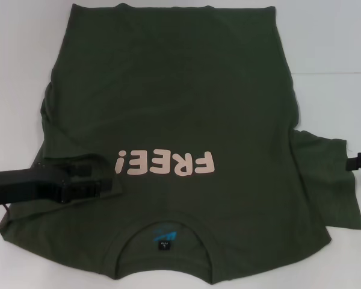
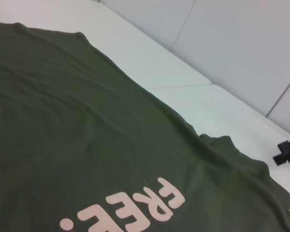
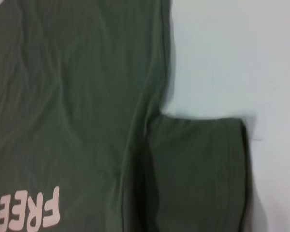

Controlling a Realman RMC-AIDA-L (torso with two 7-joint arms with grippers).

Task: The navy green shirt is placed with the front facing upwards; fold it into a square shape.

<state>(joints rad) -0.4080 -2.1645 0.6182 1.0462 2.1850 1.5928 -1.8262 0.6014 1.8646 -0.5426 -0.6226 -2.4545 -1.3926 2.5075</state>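
Note:
The navy green shirt [image 1: 180,108] lies spread on the white table [image 1: 331,36], front up. Its pale pink "FREE!" lettering [image 1: 166,164] reads upside down, and the collar with the blue neck label [image 1: 164,236] is nearest me. The right sleeve [image 1: 328,180] sticks out flat. No sleeve sticks out on the left, where the cloth edge looks folded in. My left gripper [image 1: 108,180] lies low over the shirt's left shoulder area, just left of the lettering. My right gripper [image 1: 360,161] sits at the outer hem of the right sleeve and also shows in the left wrist view [image 2: 287,150].
White table surface [image 2: 150,53] surrounds the shirt [image 2: 63,121], with a pale wall behind it. In the right wrist view the right sleeve [image 3: 198,169] and the shirt's side edge [image 3: 154,72] lie on bare table [image 3: 232,58].

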